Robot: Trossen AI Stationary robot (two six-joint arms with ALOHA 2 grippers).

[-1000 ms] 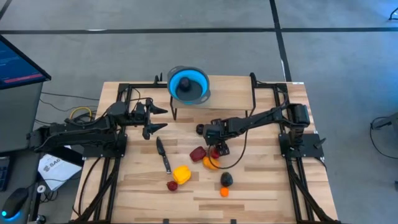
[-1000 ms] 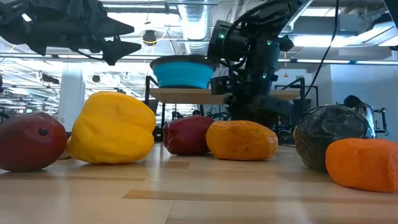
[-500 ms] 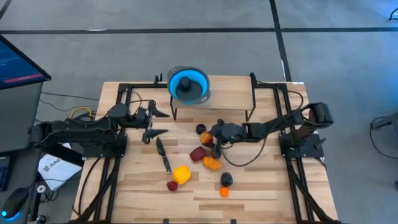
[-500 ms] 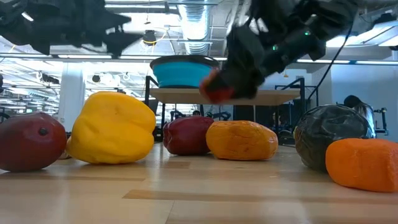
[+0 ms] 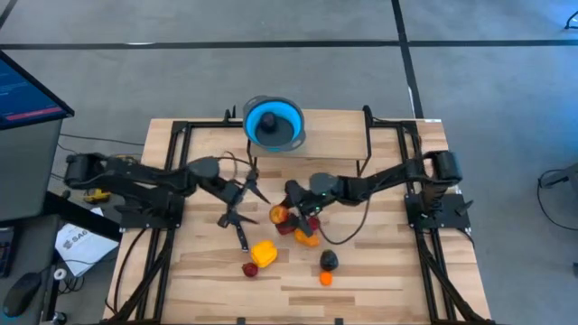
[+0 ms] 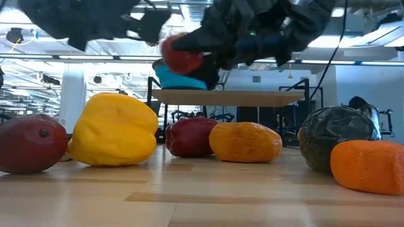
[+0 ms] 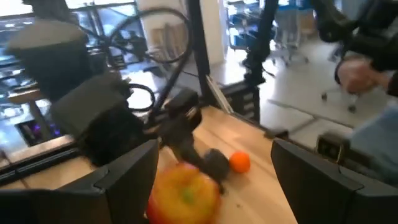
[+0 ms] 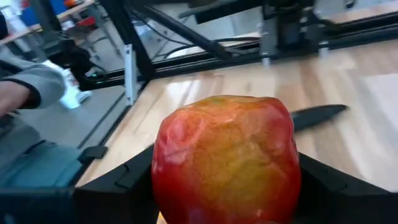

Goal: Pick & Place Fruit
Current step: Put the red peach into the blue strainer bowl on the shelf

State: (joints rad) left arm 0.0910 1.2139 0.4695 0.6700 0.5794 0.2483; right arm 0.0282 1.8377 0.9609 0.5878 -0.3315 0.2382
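My right gripper [image 5: 285,211] is shut on a red-and-yellow apple [image 5: 277,215], held above the table's middle; in the low view the apple [image 6: 182,53] hangs high over the other fruit. My left gripper [image 5: 244,202] is open just left of the apple, pointing at it, and the apple [image 7: 185,193] shows ahead between its fingers, untouched. On the table lie a red fruit [image 5: 289,224], an orange one [image 5: 307,237], the yellow one [image 5: 264,253], a dark red one [image 5: 250,269], a black one [image 5: 330,260] and a small orange one [image 5: 326,279]. My right gripper holds the apple by its two sides [image 8: 163,168], pinched between the two fingers [image 8: 118,180]. The fingers come nearly level from the table's right. The apple is lifted clear of the table and of the other fruit.
The blue bowl [image 5: 274,122] stands on a raised wooden shelf with black legs at the far edge, with a dark fruit in it. A black-handled knife [image 5: 238,232] lies on the table under my left gripper. A person's hand [image 7: 354,71] shows beyond the table. The near strip of table is bare wood.
My right gripper has risen from the cluster with the apple and carried it up and toward the table's left. My left arm has reached toward the right and near edge, its open gripper coming close to the apple.
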